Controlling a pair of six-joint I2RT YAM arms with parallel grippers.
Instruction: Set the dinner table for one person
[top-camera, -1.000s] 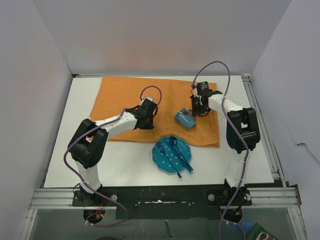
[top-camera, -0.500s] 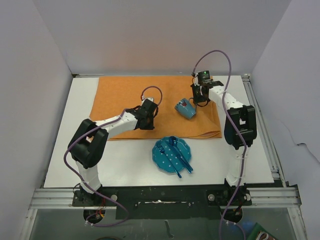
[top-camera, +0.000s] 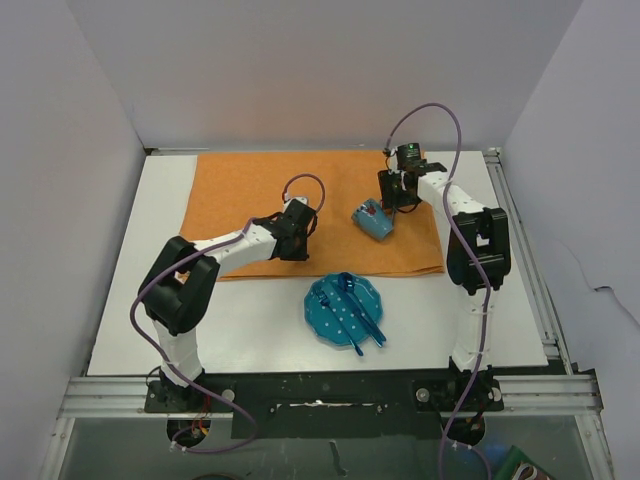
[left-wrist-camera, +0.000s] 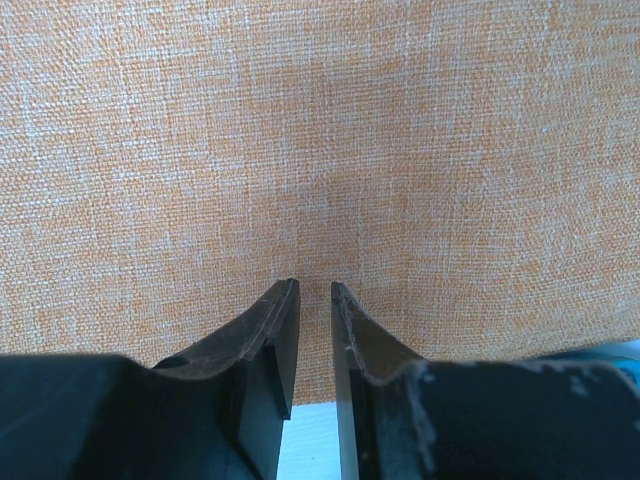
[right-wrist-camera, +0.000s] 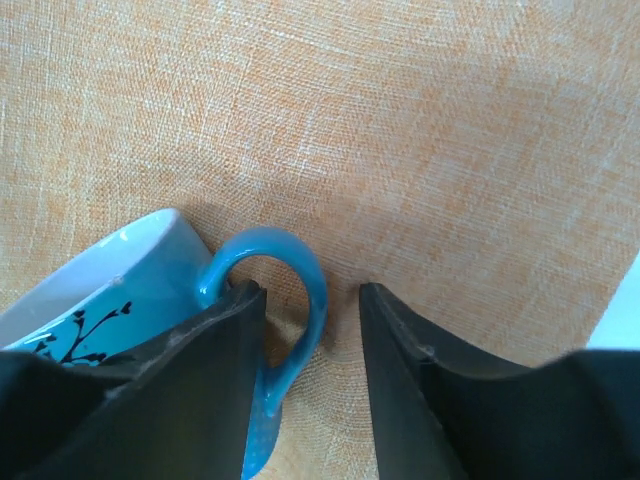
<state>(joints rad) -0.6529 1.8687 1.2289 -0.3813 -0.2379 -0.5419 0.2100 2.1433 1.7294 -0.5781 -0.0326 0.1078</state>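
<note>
Counter (top-camera: 120, 320), large flat white rectangular top, bore orange rectangular woven cloth (top-camera: 240, 190) across its far half. Right hand (right-wrist-camera: 312, 290) was released, fingers straddling the handle of tilted blue ceramic mug (top-camera: 374, 220) on cloth. Left hand (left-wrist-camera: 315, 288) was low over cloth, fingers narrowly parted, grasping nothing.

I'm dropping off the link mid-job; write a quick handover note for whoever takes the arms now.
The left gripper is open a crack, empty, over the orange cloth. The right gripper is open with the handle of the blue mug between its fingers, on the cloth's right.
Done: cloth spread on the table, mug on it.
Left: the plate, cutlery piled on it, sits on bare table nearer the arms; probably move it onto the cloth and lay out the cutlery.
</note>
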